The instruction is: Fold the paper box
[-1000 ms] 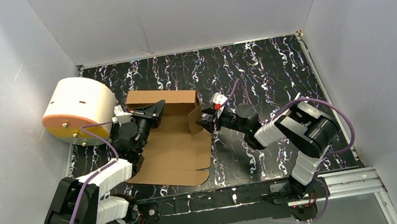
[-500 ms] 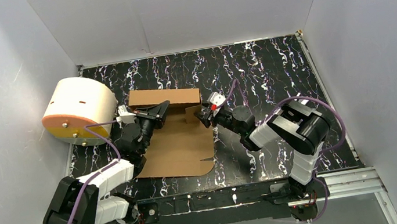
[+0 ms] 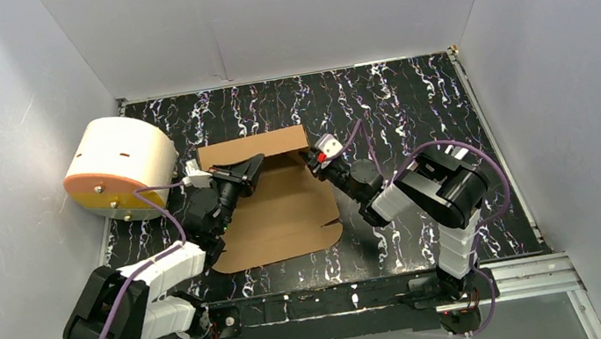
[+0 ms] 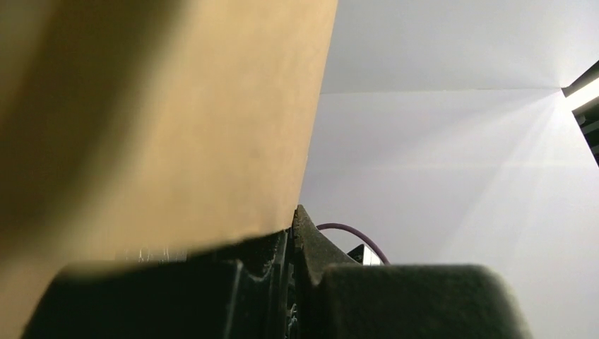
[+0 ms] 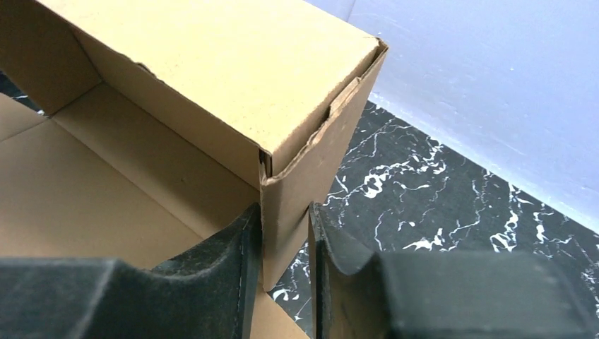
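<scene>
Cardboard of the paper box [image 3: 281, 212] lies on the black marbled counter [image 3: 420, 99] between the two arms, slightly left of the middle. It is a flat brown sheet with its far wall folded upright.

We see the right tool [image 3: 310, 158] at the far right corner of that wall. In the right wrist view it is closing on the paper box [image 5: 212, 63], with one finger inside and one outside. The fingers stand either side of the short upright side wall just under the corner, where a tab edge looks slightly ragged.

The left tool [image 3: 253, 165] reaches across the sheet to the far wall from the left, and its arm hides the sheet's left edge from above. In the left wrist view, blurred cardboard covers the left half, too close for us to make out any fold. The dark fingers [image 4: 311, 247] below it stand nearly together, with only a thin slit between them. We cannot tell whether the sheet is nipped in that slit.

Beside the left arm, at the far left of the counter, sits a cream-white cylinder [image 3: 114, 164] with an orange face.
</scene>
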Controlling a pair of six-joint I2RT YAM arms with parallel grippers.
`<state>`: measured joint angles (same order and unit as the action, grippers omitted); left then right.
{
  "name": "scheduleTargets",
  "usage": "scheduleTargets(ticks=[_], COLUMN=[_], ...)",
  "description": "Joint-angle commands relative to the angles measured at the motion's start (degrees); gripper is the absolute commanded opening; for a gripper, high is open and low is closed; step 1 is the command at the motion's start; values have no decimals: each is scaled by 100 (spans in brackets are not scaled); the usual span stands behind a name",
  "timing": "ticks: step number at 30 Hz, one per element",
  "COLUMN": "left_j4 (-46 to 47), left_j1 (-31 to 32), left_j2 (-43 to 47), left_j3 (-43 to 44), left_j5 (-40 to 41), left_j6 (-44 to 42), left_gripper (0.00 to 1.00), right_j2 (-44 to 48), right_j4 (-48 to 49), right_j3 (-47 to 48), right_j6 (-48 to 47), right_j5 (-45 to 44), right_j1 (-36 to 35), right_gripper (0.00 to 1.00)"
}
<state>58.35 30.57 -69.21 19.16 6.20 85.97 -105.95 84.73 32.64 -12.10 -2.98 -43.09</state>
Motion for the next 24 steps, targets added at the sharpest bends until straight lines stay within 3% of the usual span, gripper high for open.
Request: scheduleTargets(ticks=[1,7,15,20,24], left_j4=[152,150,-334,-1619,-3358], left_j1=[174,269,292,325,353], left_j2=[61,151,949,1829,2630], left_j3=[27,-14,-151,24,435], left_j5=[-179,-289,-816,-1227,-1270], left_j6=[63,147,-121,-663,-1265], left_gripper=[0,0,28,47,62], right_j2=[54,382,1355,1791,2083], right_j4=[1085,748,-845,-1802,-2302], right_j3=[279,197,-48,-168,-351], right_j6=[-132,-177,-151,-70,6], right_j5=[-149,-124,-91,-18,-78], right_j1=[-25,-32,-24,-30,-10], right_gripper=[33,16,6,4,4])
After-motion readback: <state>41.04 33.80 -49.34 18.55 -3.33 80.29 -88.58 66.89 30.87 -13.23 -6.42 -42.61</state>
